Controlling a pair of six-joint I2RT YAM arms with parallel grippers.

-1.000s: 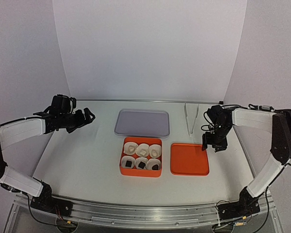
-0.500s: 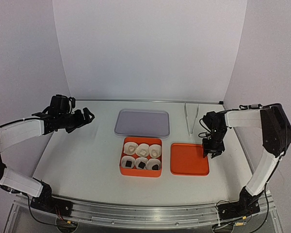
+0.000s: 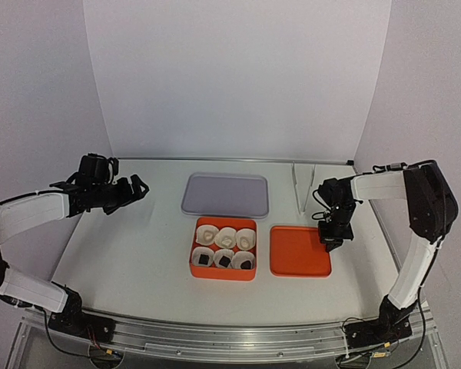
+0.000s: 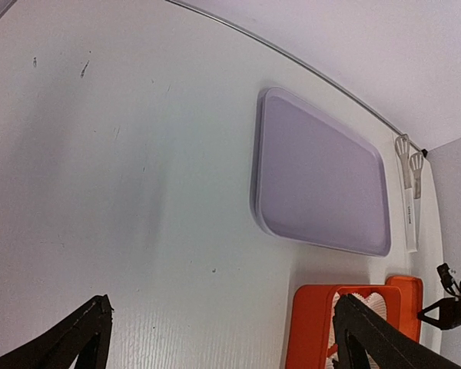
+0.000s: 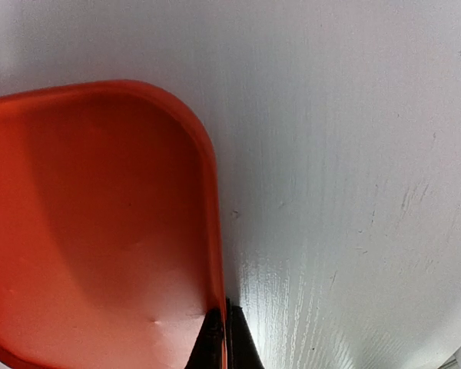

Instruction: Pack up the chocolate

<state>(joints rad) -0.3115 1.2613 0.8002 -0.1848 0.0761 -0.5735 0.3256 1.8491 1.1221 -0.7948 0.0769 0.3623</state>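
R gripper pinching lid rim; chocolate rows run L-R.

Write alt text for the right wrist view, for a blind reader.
The right claw, at the bottom centre, is shut on the rim of an orange lid, one finger on each side of the edge. The lid fills the left half; white table fills the right.

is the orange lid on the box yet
No, the orange lid lies flat to the right of the box, which stands open.
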